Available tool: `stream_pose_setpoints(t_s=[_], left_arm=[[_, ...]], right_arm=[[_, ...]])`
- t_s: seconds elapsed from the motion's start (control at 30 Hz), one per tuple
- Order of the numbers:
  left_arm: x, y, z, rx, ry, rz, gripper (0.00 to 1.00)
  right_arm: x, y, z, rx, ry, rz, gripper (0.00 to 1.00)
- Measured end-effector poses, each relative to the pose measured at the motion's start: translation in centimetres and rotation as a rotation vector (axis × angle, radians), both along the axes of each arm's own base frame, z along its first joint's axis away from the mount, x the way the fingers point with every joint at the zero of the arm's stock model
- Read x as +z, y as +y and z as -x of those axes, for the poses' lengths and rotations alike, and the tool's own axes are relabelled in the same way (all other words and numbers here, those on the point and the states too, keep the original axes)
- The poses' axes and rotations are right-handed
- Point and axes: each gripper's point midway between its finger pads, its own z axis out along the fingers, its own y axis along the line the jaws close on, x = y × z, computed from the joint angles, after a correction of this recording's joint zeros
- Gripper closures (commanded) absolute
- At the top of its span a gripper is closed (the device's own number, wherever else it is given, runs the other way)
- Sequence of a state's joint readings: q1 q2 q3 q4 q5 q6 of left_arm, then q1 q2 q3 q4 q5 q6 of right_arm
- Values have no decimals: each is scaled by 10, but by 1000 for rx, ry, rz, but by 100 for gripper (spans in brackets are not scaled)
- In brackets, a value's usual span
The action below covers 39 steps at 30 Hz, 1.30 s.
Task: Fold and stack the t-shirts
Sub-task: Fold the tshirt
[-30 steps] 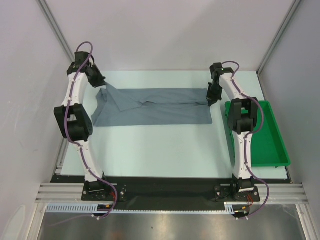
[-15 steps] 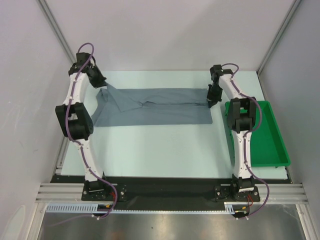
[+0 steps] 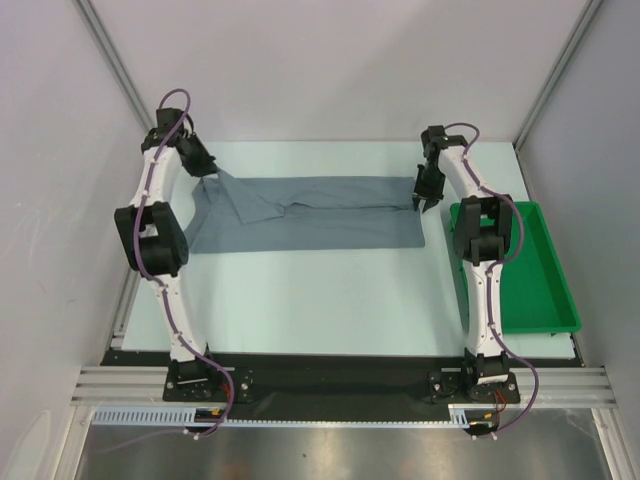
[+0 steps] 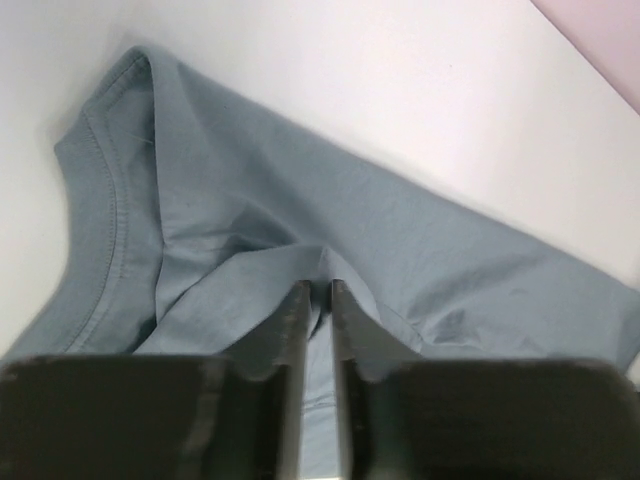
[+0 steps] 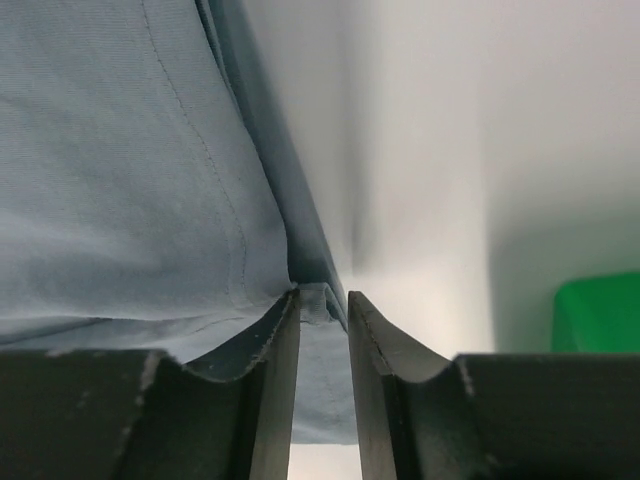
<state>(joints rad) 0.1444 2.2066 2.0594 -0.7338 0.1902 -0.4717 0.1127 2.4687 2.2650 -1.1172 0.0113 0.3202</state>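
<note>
My left gripper point(image 4: 318, 300), clamped nearly closed on cloth, holds one end of the t-shirt point(image 3: 310, 212), and my right gripper is open at the opposite end, the t-shirt's long axis running between them.

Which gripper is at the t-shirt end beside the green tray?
The right gripper: its jaws are open at the t-shirt edge beside the green tray; the left gripper grips the opposite end.

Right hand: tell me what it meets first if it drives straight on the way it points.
The t-shirt: the right hand is open at its edge, so it meets cloth at once. Past that fold it would probably reach the table, though depth is unclear.
</note>
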Motion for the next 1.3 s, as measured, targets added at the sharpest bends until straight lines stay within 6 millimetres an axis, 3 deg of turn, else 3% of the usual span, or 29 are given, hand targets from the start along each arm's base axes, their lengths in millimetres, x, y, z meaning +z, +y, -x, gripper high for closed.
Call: stream_pose_setpoints(t_s=[0.07, 0.2, 0.43, 0.63, 0.8, 0.93, 1.3], left_arm=[[-6, 0, -3, 0, 4, 6, 70], [-17, 1, -9, 8, 17, 6, 65], [-18, 6, -1, 34, 36, -32, 59], [-32, -25, 52, -8, 109, -4, 50], [-59, -64, 93, -60, 184, 67, 50], [-77, -73, 105, -56, 223, 105, 52], [-84, -75, 95, -29, 204, 139, 59]], right_arm=[[1, 0, 1, 0, 2, 0, 68], [8, 0, 4, 0, 4, 0, 67], [43, 1, 5, 6, -52, -5, 66], [66, 6, 16, 19, -82, -11, 66], [57, 15, 29, 39, -47, -26, 66], [48, 17, 44, 47, -8, -30, 65], [64, 18, 54, 52, -39, -39, 66]])
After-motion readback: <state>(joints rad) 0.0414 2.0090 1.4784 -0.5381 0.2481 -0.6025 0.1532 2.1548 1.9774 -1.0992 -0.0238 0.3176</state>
